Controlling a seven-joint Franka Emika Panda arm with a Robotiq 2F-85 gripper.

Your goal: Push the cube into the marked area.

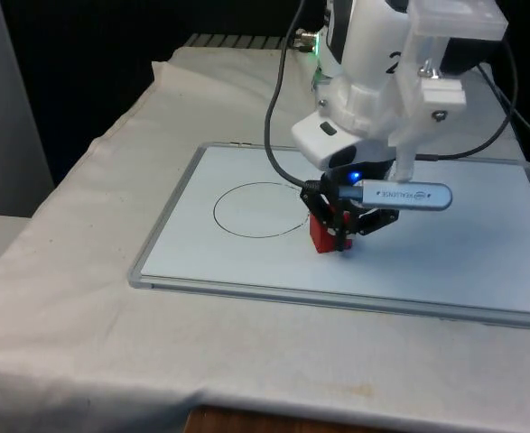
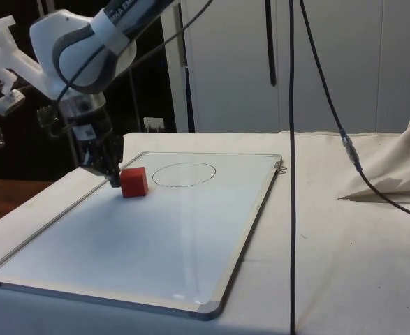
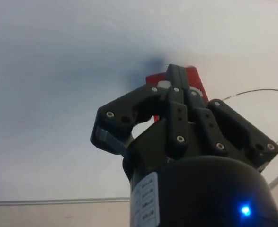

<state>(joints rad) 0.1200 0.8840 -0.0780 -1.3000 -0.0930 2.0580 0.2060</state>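
Gripper (image 3: 176, 75): black, two fingers pressed together with no gap between the tips, holding nothing; tips raised above the board, touching the side of the cube.

Cube (image 2: 133, 181): red, flat on the whiteboard, directly against the fingertips. In the side view, seen whole, on the circle's side of the fingers (image 2: 112, 174), just short of the drawn line. In the front view, mostly hidden behind the gripper (image 1: 341, 236), only the left side of the cube (image 1: 320, 235) visible beside the fingers at the circle's edge. In the wrist view, a red patch (image 3: 193, 81) beyond the closed tips, partly masked by them.

Circle (image 2: 184, 174): thin dark outline drawn on the board, beyond the cube from the fingers; interior bare. Arc of the same line (image 3: 257, 91) visible in the wrist view beside the gripper body.

Whiteboard (image 1: 192, 262): pale surface, metal frame, lying flat on the white cloth.

Cloth (image 1: 75, 298): covers the table, wrinkled at the edges; bunched fold (image 2: 400, 167) well apart from the fingers in the side view.

Cables (image 2: 292, 139): dark, hanging across the side view in front of the board's edge.
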